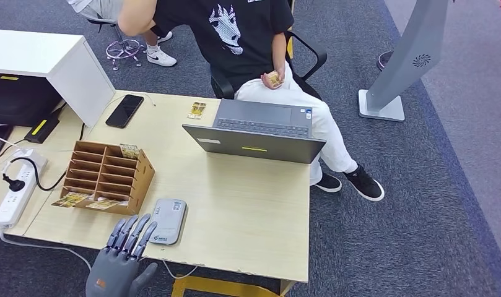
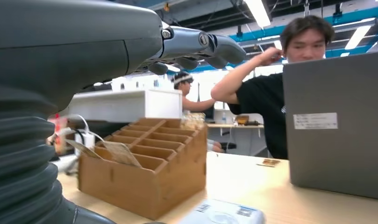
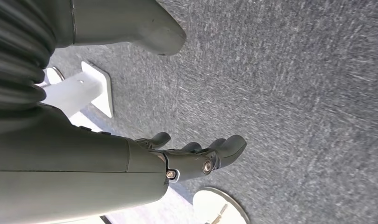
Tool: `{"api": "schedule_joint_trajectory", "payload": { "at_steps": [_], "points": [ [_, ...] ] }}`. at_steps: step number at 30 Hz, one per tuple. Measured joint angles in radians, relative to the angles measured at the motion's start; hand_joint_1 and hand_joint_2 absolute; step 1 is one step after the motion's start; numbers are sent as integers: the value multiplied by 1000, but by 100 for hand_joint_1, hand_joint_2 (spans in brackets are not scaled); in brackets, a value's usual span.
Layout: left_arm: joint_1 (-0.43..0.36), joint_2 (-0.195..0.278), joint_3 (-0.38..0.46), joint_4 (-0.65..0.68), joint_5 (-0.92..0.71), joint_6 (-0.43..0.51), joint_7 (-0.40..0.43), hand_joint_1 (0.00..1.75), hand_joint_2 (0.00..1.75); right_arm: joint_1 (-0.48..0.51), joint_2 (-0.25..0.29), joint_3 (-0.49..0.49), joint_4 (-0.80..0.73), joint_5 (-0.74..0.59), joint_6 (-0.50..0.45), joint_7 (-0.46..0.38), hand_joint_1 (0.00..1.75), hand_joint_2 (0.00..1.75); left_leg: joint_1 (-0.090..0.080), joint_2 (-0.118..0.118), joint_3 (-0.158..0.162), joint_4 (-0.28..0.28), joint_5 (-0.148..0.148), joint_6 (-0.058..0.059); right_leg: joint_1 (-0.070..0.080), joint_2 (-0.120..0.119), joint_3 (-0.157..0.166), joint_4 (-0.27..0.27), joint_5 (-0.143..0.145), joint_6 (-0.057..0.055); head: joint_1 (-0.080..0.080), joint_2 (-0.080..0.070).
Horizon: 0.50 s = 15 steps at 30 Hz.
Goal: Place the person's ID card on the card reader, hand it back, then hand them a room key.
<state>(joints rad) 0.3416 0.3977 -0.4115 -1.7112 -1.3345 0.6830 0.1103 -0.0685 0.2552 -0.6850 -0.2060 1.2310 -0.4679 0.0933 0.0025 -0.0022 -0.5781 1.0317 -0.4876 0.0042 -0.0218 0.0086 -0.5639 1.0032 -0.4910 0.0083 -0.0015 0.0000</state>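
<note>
Both hands are empty: the left hand (image 1: 125,250) hovers, fingers (image 1: 136,229) spread, beside the card reader (image 1: 167,221) on the table (image 1: 248,204); the right hand (image 3: 196,158) hangs loosely curled. With the ID card (image 1: 273,78) in the person's hand (image 1: 274,79), a reach across could clip the laptop (image 1: 260,133).

Desk (image 1: 248,204): pale wood-grain laminate, smooth, matt. Organizer (image 1: 105,176) at desk's 9 o'clock: raw brown wood, unvarnished. Reader (image 1: 167,221): grey plastic, smooth, slight sheen. Laptop (image 1: 255,143) lid: dark grey metal-look, matt. Phone (image 1: 124,111): glossy black. Carpet (image 1: 409,216): rough grey-blue pile. Left hand (image 1: 125,257): matt grey plastic, ribbed cover.
</note>
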Motion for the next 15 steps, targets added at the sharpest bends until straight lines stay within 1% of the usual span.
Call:
{"api": "schedule_joint_trajectory", "payload": {
  "at_steps": [3, 5, 6, 10, 15],
  "points": [
    [63, 25, 43, -65, -96, 7, 111, 0, 175, 4, 0, -10, 0, -4, -2, 3, 0, 175, 0, 0, 0, 0, 0, 0, 0, 0, 0, 0, -1, 0, 0, 0],
    [93, 21, 92, -93, -142, 7, 154, 0, 175, 6, 0, -15, 0, -5, -2, 7, 0, 175, 0, 0, 0, 0, 0, 0, 0, 0, 0, 0, -1, 0, 0, 0],
    [103, 14, 121, -101, -154, 7, 162, 0, 175, 6, 0, -17, 0, -5, -2, 9, 0, 175, 0, 0, 0, 0, 0, 0, 0, 0, 0, 0, -1, 0, 0, 0],
    [123, -30, 232, -110, -155, 5, 140, 0, 175, 6, 0, -24, 0, -4, -3, 15, 0, 175, 0, 0, 0, 0, 0, 0, 0, -1, 1, 0, 0, 0, 0, 0],
    [127, -75, 311, -109, -144, 7, 107, 0, 175, 6, 0, -26, 0, -2, -3, 17, 0, 175, 0, 0, 0, 0, 0, 0, 0, -1, 1, 0, 0, 1, 0, 0]
  ]
}}
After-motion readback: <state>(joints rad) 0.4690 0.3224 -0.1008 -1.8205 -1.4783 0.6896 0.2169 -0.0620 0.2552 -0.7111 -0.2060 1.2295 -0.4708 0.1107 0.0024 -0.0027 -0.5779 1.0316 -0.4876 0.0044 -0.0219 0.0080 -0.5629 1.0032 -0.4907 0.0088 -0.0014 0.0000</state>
